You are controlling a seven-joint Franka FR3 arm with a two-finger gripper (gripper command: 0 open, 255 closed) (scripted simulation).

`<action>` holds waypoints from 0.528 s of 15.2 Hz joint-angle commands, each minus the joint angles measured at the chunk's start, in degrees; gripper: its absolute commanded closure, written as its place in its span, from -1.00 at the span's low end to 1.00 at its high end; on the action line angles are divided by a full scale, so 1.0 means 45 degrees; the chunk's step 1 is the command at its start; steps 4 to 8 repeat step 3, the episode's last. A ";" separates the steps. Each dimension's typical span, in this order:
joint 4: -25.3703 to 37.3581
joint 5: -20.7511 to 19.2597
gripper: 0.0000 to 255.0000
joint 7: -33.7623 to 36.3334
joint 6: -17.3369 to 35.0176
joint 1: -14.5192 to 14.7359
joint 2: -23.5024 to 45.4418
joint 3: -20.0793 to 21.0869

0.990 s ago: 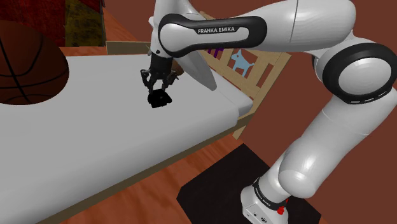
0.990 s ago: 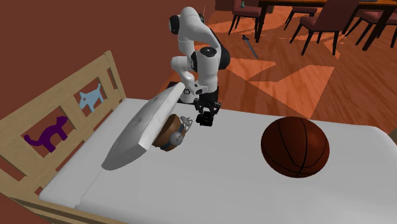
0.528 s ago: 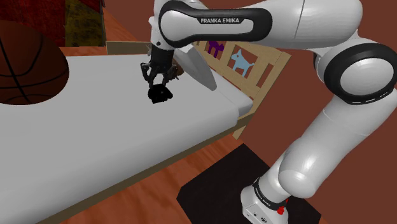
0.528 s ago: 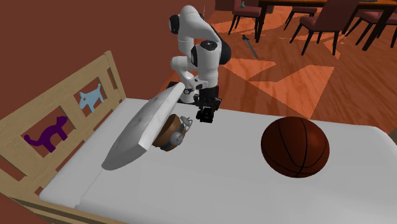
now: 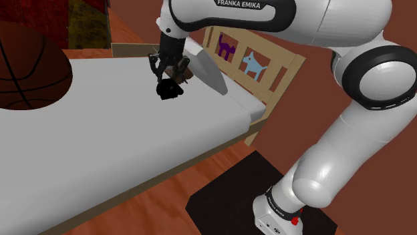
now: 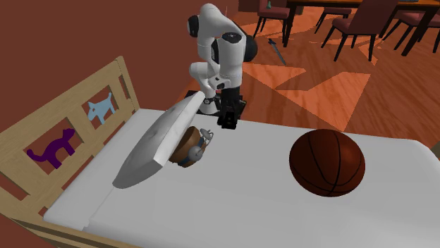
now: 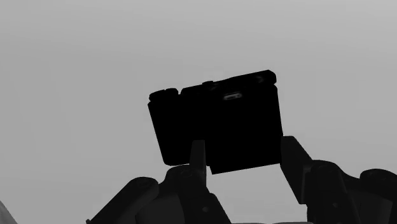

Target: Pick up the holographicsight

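Over the grey bed (image 5: 100,140), the gripper (image 5: 167,79) clasps the black sight (image 5: 168,89) between both fingers (image 7: 296,162). The sight hangs at six o'clock from the hand, apparently off the bed, its long axis crossing the fingers.

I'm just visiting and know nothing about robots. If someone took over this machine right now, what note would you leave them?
Gripper: shut on the black sight, clasped between both fingers.
Sight: held over the bed, near the white pillow, higher than a second ago.
Done: grasp made, lift begun.
Left: raise it well clear and keep hold.
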 commanded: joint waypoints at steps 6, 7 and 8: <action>0.0386 -0.0005 1.00 -0.0010 -0.0370 -0.0002 0.0020 -0.0002; 0.0386 -0.0005 1.00 -0.0010 -0.0370 -0.0002 0.0020 -0.0002; 0.0386 -0.0005 1.00 -0.0010 -0.0370 -0.0002 0.0020 -0.0002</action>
